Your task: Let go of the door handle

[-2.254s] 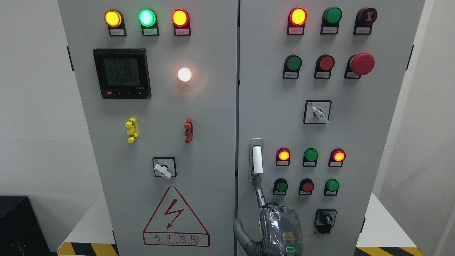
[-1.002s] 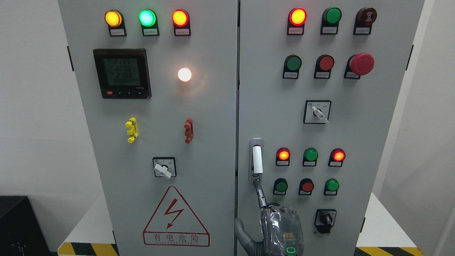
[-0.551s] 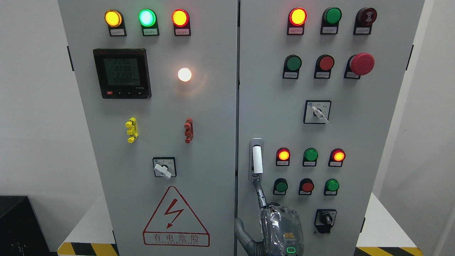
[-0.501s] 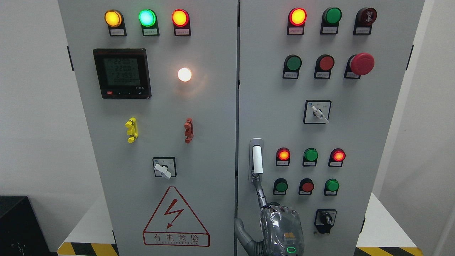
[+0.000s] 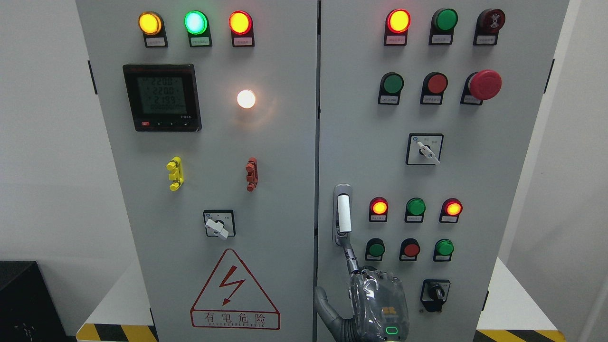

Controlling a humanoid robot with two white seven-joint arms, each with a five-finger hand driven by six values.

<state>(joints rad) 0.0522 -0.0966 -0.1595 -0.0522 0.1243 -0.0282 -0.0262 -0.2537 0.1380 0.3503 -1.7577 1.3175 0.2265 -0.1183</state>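
Observation:
The white door handle (image 5: 343, 213) stands upright in its grey plate on the right cabinet door (image 5: 361, 142), close to the seam between the two doors. My right hand (image 5: 354, 274) comes up from the bottom edge just below it, its back wrapped in clear plastic. The index finger (image 5: 349, 256) is stretched straight up and its tip meets the handle's lower end. The thumb (image 5: 323, 301) sticks out to the left, away from the handle. Nothing is held in the hand. Both doors look closed. My left arm does not show.
Lit indicator lamps, push buttons, a red emergency stop (image 5: 484, 84) and rotary switches (image 5: 434, 294) crowd the right door around the hand. The left door (image 5: 213, 142) carries a meter (image 5: 162, 97), a selector and a warning triangle (image 5: 234, 289). White walls flank the cabinet.
Almost nothing: the hand has shifted a touch to the right and the view has moved slightly. The index finger stays at the handle's lower end.

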